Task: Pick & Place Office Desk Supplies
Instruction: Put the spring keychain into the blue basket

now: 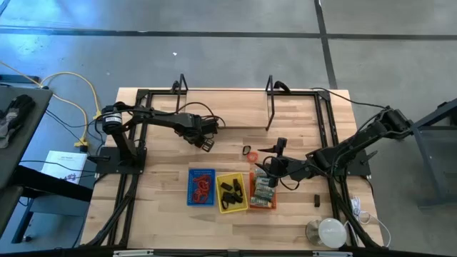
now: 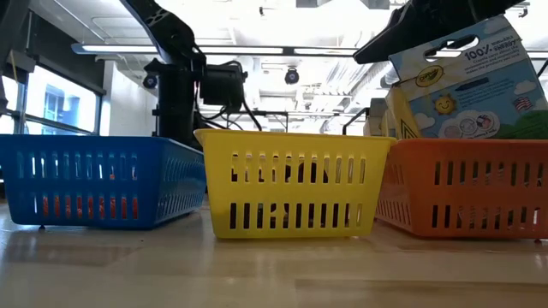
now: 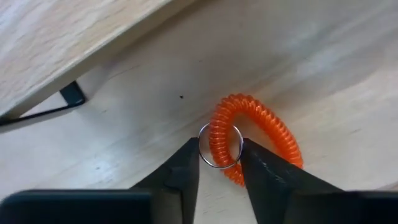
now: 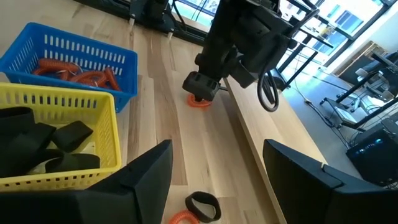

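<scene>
A red coiled loop (image 3: 258,127) with a metal ring (image 3: 221,163) lies on the table between the fingers of my left gripper (image 3: 221,152), which reaches down far of the blue tray (image 1: 201,187); the right wrist view shows that gripper (image 4: 200,94) on the loop (image 4: 200,103). More red loops (image 4: 74,71) lie in the blue tray, and black pieces (image 4: 56,140) in the yellow tray (image 1: 232,193). My right gripper (image 4: 217,186) hovers open and empty over the far end of the orange tray (image 1: 262,189). A red loop and a black loop (image 1: 246,151) lie loose on the table. My left gripper is closing its two fingers on the red coiled loop at the part that carries the metal ring (image 3: 231,140). The fingers come from above, pointing down, and lie across the coil. The loop lies flat on the table.
A crayon box (image 2: 467,77) stands in the orange tray. A small black piece (image 1: 316,200) lies right of the trays, and a round white object (image 1: 328,230) sits near the table's near right corner. A raised wooden board (image 3: 68,43) runs along the far side.
</scene>
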